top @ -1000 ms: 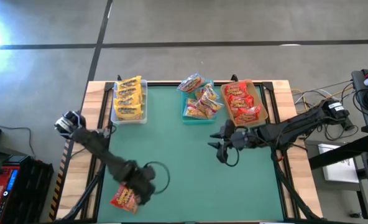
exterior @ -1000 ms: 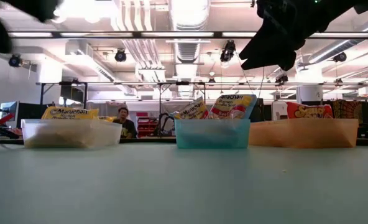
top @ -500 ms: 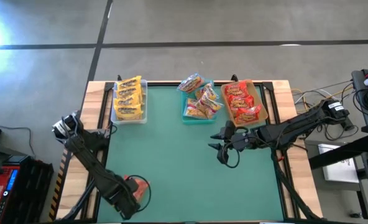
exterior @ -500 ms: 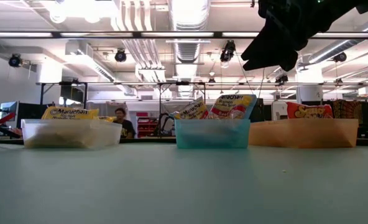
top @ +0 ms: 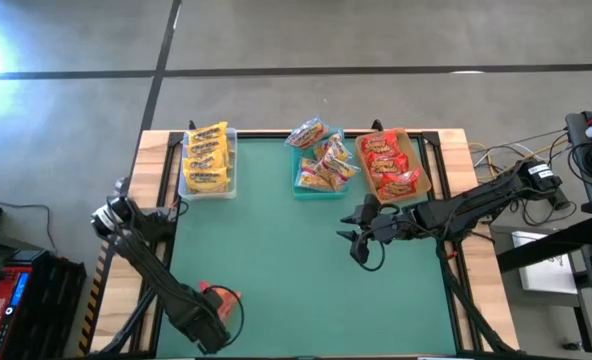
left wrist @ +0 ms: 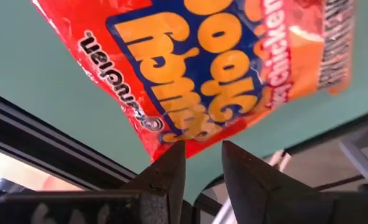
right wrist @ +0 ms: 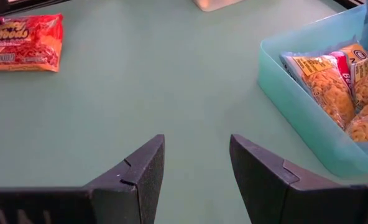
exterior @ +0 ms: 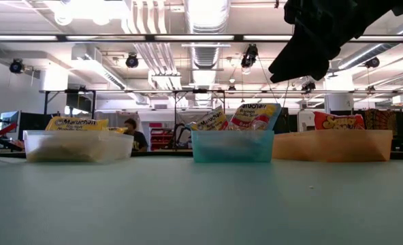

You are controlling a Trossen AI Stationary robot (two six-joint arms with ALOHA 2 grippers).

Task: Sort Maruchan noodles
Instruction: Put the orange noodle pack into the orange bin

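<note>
One red Maruchan packet (top: 217, 298) sits near the table's near-left corner, under my left gripper (top: 212, 314), which is part open and not holding it. It fills the left wrist view as the red packet (left wrist: 221, 68), and the right wrist view shows it flat on the table as the red packet (right wrist: 25, 40). My right gripper (top: 360, 240) hovers open over the table's middle right, in front of the tan bin, touching nothing. Yellow packets (top: 206, 158) lie in the clear bin, multicoloured ones (top: 322, 158) in the teal bin, red ones (top: 390, 165) in the tan bin. The red packet lies just beyond my left fingertips, with nothing between the two fingers (left wrist: 170, 167). The packet lies flat, reaching away from the fingers toward the table's middle. It rests on the table.
The clear bin (top: 230, 172), teal bin (top: 298, 186) and tan bin (top: 424, 172) stand in a row along the far edge. Black rails run along the table's left and right sides. A broad stretch of green mat (top: 296, 280) lies between the arms. A person shows far behind in the low view.
My left arm has swung toward the near edge and turned its wrist. The red packet, not held, now lies on the gripper's far-right side instead of its near-left side. The left arm has also dropped out of the low view.
</note>
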